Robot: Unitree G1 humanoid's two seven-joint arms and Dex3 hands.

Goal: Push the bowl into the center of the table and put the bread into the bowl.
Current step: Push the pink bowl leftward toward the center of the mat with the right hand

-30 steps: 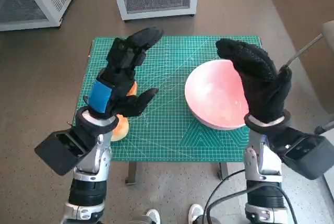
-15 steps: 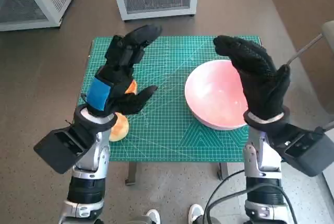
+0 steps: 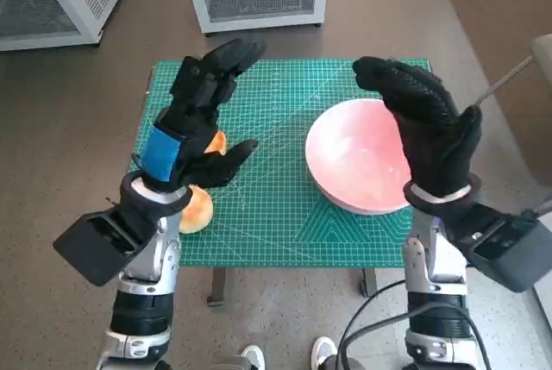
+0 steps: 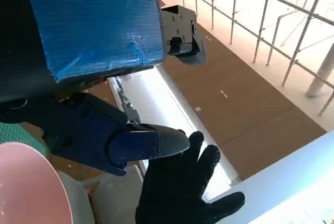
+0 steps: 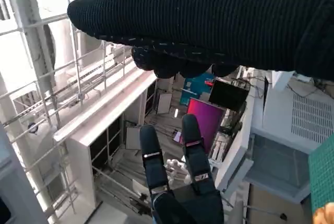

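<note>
Both hands are hovering spread and empty: the left hand (image 3: 191,133) over the round golden bread (image 3: 195,208) at eight o'clock, the gloved right hand (image 3: 429,133) over the pink plastic bowl (image 3: 355,167) at three o'clock on the green gridded table (image 3: 285,215).

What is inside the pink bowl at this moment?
The visible part of the pink bowl is empty. The right hand covers its right side, so that part cannot be checked. The bread lies outside, under the left hand.
</note>
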